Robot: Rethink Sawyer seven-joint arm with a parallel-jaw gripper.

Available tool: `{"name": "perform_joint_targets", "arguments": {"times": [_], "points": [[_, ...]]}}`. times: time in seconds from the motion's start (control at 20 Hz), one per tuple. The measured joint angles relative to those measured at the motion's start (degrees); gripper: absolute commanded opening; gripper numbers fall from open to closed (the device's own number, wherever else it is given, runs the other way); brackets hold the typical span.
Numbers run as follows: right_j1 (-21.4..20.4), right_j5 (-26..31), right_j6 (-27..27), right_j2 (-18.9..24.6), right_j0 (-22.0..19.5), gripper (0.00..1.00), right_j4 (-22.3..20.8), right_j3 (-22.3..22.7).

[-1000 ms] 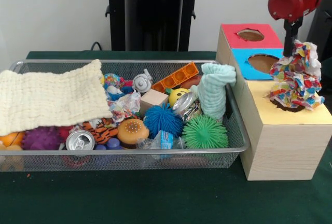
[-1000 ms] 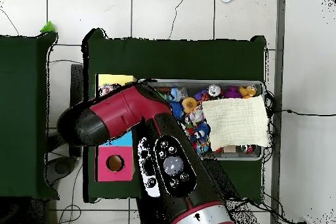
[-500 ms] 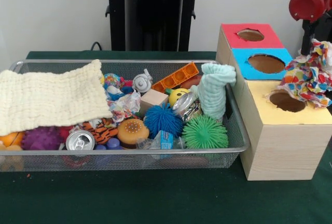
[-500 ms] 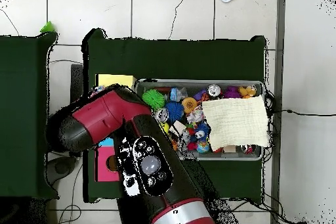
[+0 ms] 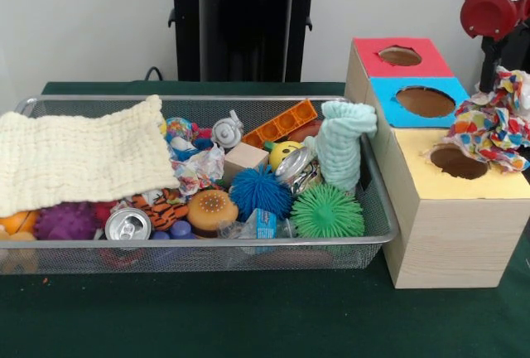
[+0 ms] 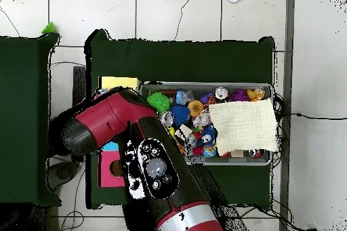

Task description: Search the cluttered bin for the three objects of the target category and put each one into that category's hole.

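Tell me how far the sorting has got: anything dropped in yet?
Nothing can be confirmed inside the holes. In hand: the multicoloured spotted crumpled cloth hangs under the red arm beside the round hole in the box's yellow top, off to its side, not in it. Left: getting that cloth in, then searching the wire mesh bin, where the cream knitted cloth and mint green rolled cloth lie.

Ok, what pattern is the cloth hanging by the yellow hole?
White cloth with multicoloured spots: red, blue, yellow, orange. Front view shows it best.
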Motion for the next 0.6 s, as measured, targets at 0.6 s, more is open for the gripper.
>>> {"name": "perform_joint_targets", "arguments": {"times": [0.6], "points": [[-0.3,0.0,0.0,0.0,-1.9,0.0,-0.2,0.0]]}}
